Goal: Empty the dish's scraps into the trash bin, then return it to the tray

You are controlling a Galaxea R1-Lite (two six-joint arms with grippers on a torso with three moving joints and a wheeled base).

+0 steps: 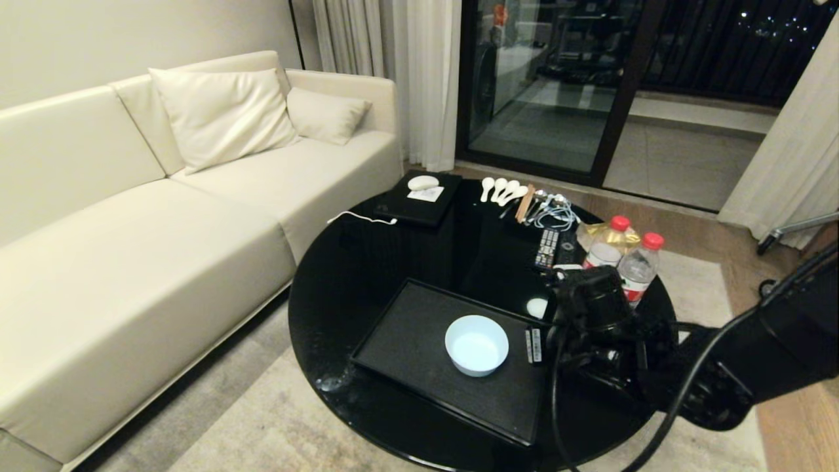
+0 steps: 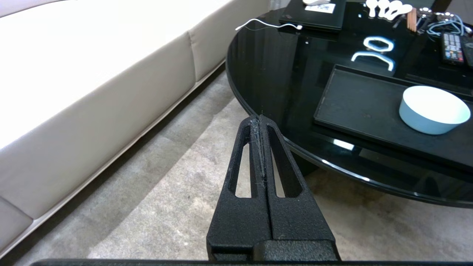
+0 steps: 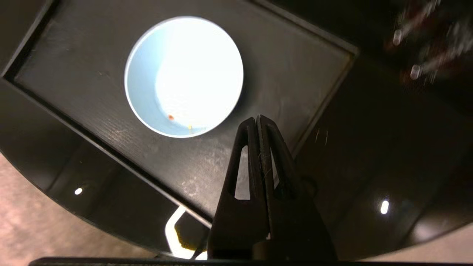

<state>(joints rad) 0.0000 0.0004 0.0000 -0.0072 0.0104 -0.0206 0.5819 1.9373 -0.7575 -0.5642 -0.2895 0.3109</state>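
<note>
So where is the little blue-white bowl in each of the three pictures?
Head view: the dish sits low in the middle, on the right part of the tray.
Left wrist view: the dish is at the right edge, on the tray.
Right wrist view: the dish is upper middle, seen from above.
Shared landmark: the black tray under it.

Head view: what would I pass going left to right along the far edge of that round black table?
Black slab → white spoons → tangled cables → two red-capped bottles.
</note>
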